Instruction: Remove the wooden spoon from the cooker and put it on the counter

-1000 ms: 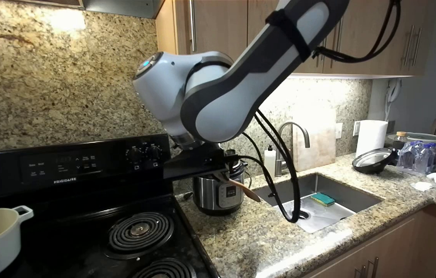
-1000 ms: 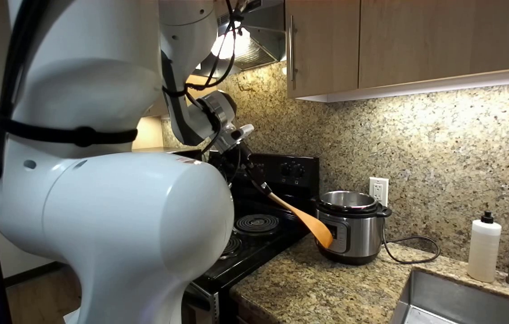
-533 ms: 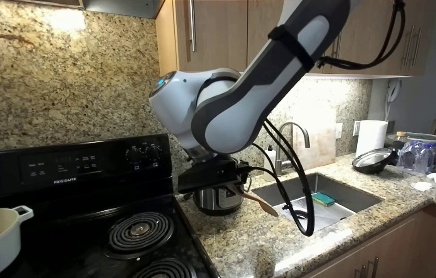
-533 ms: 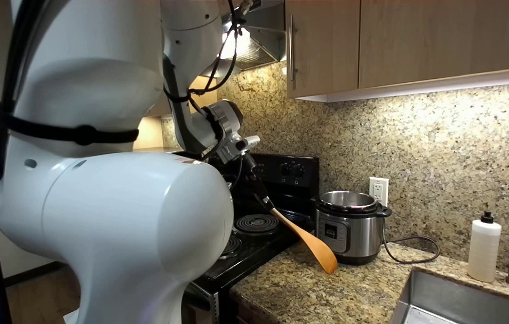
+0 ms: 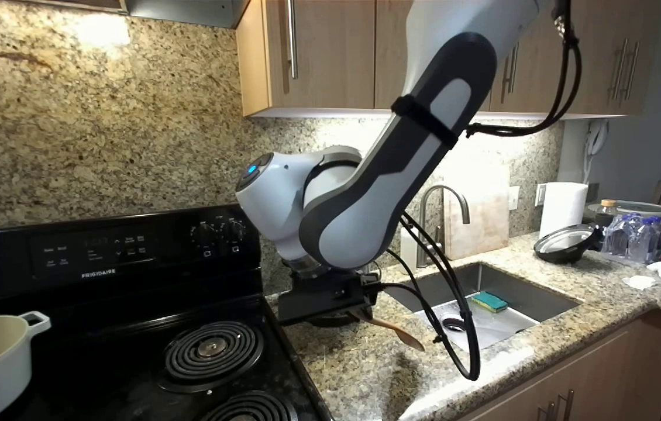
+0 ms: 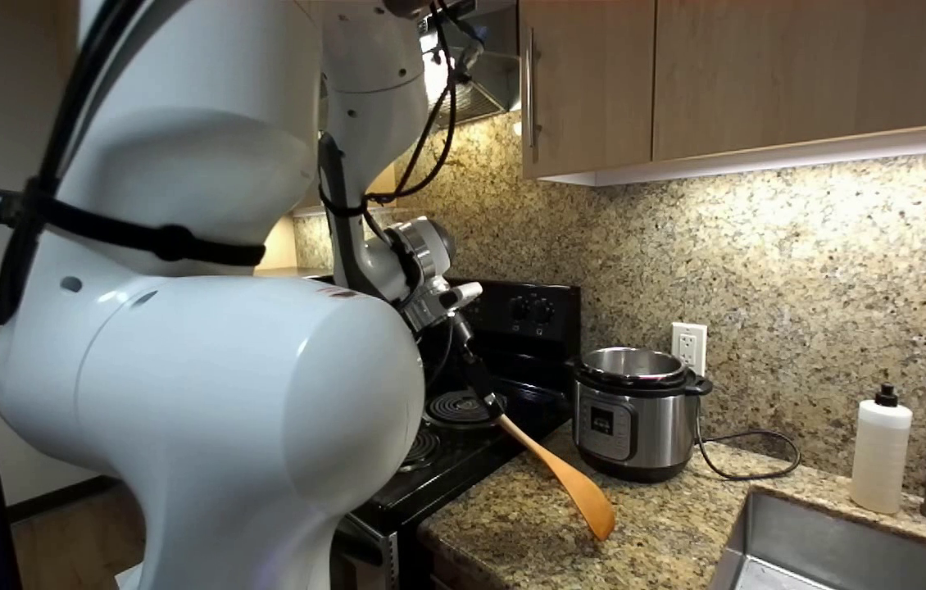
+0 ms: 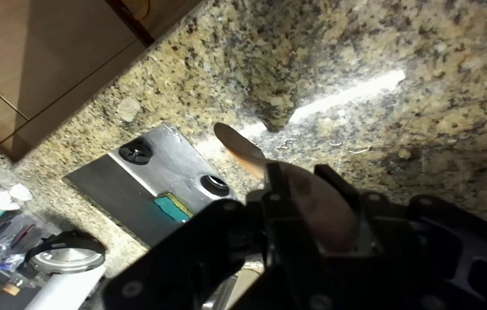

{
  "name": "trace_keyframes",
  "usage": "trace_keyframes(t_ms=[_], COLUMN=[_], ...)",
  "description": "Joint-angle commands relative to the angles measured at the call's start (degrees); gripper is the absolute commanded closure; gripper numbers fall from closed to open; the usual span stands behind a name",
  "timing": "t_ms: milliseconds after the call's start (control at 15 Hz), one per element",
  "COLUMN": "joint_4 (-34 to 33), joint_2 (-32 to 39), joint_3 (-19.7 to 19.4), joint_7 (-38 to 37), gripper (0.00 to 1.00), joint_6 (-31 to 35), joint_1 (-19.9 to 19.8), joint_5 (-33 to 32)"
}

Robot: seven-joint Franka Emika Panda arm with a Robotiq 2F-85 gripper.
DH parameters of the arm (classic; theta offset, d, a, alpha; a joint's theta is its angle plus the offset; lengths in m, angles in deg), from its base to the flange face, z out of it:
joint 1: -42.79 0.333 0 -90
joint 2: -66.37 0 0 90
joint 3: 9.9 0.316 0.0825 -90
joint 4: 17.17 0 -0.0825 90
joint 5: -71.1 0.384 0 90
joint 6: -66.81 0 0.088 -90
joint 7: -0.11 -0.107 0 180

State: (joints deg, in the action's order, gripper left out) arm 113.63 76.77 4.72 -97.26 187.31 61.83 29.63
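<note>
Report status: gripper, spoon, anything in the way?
Gripper shut on wooden spoon. Outside cooker, over counter; contact unclear. Sink and cooker nearby, possible snags.

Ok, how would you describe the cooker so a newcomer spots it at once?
In an exterior view, find the black stove and the granite counter beside it. On that counter, near the stove, stands the cooker: a squat steel cylinder with a black base and a front control panel. Its open round top sets it apart from the slim pump bottle farther along.
</note>
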Motion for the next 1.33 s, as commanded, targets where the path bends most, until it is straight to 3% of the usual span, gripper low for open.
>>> trace_keyframes(t_ms=[0,200,667,1067,1267], joint_4=[-2.4,-2.7,1.8,0.8,3.0], joint_2=[3.9,5.2,5.9,9.6,8.5], joint_3=[-0.6,-1.2,-4.3,-4.2,-2.9], joint_7=[1.3,3.0,7.4,13.8,22.7], gripper=[0.92,0.91,0.91,0.91,0.90], joint_6=[2.9,4.0,6.8,14.7,20.1], joint_1=[1.1,1.0,-2.9,-5.3,-6.6], joint_5=[-7.2,-14.1,-18.5,-15.3,-7.5])
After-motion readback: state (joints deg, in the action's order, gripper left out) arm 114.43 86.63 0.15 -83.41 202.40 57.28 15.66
